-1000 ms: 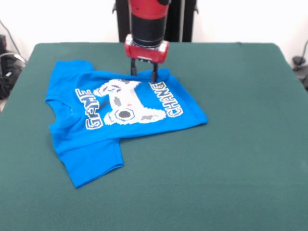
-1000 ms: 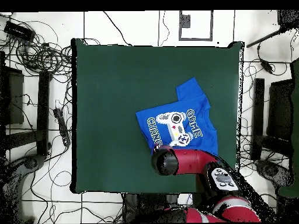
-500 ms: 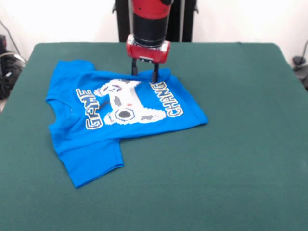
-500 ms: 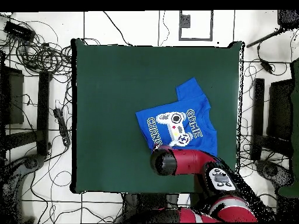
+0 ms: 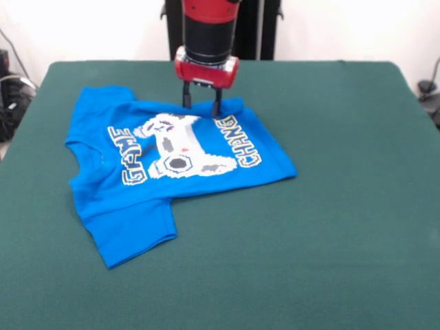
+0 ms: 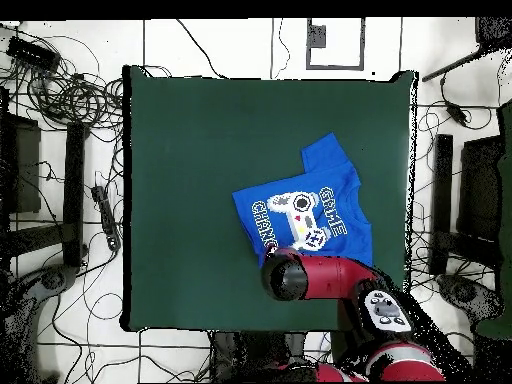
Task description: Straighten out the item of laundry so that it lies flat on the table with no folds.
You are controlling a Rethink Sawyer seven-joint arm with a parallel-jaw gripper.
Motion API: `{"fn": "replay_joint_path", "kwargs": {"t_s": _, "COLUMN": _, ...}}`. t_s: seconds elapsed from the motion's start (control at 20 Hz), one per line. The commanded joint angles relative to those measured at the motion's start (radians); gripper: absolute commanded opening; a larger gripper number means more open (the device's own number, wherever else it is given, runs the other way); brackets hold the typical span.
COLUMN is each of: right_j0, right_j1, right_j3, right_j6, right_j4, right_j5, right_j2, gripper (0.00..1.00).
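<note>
Hovering with jaws [image 5: 200,104] parted and empty over the shirt's [image 5: 172,165] far edge — next, likely pinching and drawing out that fold.

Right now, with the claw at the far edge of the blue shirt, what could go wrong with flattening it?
1. The claw stands open at the T-shirt's far edge; closing there may pinch only a bunched ridge or two layers, making a new fold.
2. Part of the shirt looks tucked under itself, so only one sleeve lies fully spread; a pull from here could drag the whole shirt across the table instead of opening the fold.
</note>
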Motion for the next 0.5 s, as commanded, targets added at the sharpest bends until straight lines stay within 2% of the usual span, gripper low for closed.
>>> {"fn": "replay_joint_path", "kwargs": {"t_s": 0.05, "right_j0": 0.011, "right_j1": 0.001, "right_j3": 0.028, "right_j6": 0.125, "right_j4": 0.053, "right_j5": -0.006, "right_j2": 0.073, "gripper": 1.00}}
{"fn": "replay_joint_path", "kwargs": {"t_s": 0.3, "right_j0": 0.012, "right_j1": -0.012, "right_j3": 0.036, "right_j6": 0.125, "right_j4": 0.054, "right_j5": 0.001, "right_j2": 0.072, "gripper": 1.00}}
{"fn": "replay_joint_path", "kwargs": {"t_s": 0.5, "right_j0": -0.005, "right_j1": -0.058, "right_j3": 0.052, "right_j6": 0.103, "right_j4": 0.057, "right_j5": 0.045, "right_j2": 0.082, "gripper": 1.00}}
